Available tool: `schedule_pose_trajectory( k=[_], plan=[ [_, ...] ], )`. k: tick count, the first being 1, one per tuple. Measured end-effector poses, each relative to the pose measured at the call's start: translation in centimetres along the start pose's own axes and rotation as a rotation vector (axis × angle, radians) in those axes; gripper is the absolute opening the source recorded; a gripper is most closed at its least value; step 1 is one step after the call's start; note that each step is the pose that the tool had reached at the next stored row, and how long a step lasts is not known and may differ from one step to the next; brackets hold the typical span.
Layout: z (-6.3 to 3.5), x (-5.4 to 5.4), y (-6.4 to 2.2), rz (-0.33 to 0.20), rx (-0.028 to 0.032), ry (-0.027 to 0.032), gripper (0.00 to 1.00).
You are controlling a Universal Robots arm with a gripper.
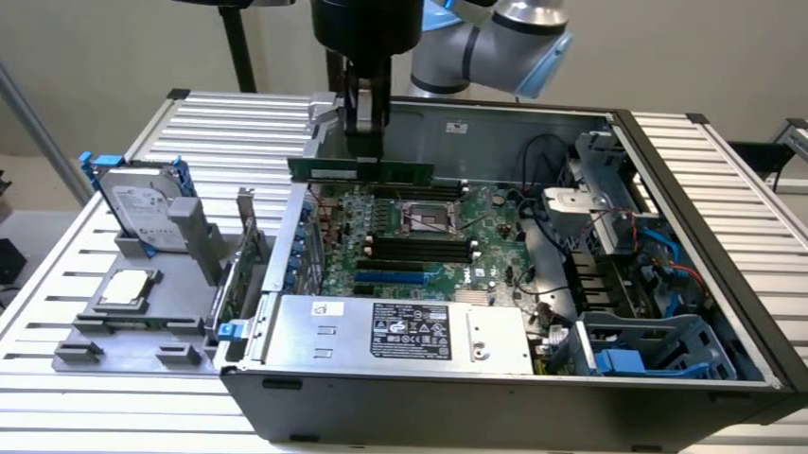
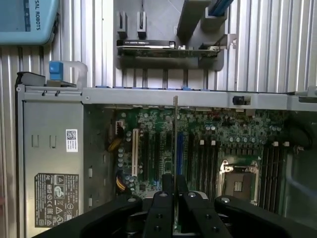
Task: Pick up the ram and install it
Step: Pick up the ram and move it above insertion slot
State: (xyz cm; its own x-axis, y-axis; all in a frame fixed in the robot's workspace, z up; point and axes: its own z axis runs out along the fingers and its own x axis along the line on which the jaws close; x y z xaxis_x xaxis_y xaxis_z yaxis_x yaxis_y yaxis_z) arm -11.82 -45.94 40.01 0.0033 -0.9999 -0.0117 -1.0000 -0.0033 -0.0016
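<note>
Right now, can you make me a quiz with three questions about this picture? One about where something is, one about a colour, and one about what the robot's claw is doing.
1. Where is the ram?
A. Held up over the motherboard
B. Pushed all the way into a slot
C. Lying on the table

2. What colour is the ram?
A. Red
B. Green
C. Yellow

3. What is the gripper doing?
A. Standing wide open with nothing in it
B. Pressing flat on the motherboard
C. Shut on the ram

Answers:
1 A, the stick hangs in the air, clear of the black slots.
2 B, its long thin board is green.
3 C, the gripper pinches the ram near its middle.
</note>
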Motion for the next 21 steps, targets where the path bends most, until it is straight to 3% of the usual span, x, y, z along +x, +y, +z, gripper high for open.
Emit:
schedule_pose_trajectory(
  k=[10, 17, 21],
  plan=[
    [0.54, -3.1, -2.70, 0.000, 0.0001, -0.0002, 0.14],
    [1.71, -5.3, -4.86, 0.000, 0.0001, -0.0002, 0.14],
    [2.44, -6.1, -6.40, 0.000, 0.0001, -0.0002, 0.14]
  ],
)
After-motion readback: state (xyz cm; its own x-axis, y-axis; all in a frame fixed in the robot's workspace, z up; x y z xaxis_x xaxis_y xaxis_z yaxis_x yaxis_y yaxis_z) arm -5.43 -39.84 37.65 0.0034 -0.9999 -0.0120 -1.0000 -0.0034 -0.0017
